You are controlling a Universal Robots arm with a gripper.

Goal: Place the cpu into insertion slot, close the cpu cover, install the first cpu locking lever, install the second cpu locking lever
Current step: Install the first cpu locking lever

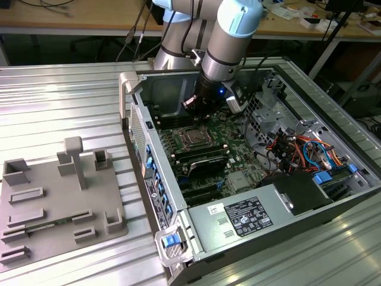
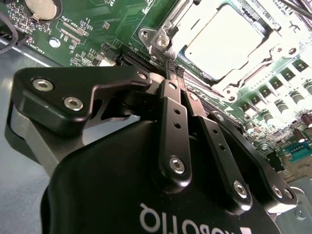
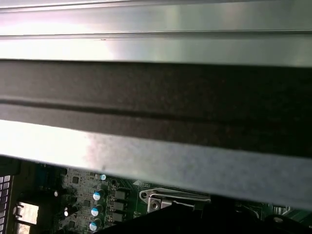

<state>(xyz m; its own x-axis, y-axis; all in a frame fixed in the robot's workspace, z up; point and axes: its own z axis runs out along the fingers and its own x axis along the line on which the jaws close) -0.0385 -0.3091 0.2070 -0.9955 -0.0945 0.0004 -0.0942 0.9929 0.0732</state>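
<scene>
Cpu (image 2: 224, 41), pale silvery square inside the silver cpu cover (image 2: 168, 22), hand (image 2: 173, 68) pressed together at one corner.

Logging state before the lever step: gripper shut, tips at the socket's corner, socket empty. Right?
Not quite. The socket is not empty: the second wrist view shows the cpu lying in it, with the cover down over its edges. The rest holds: the gripper is shut, tips at the socket's corner.
</scene>
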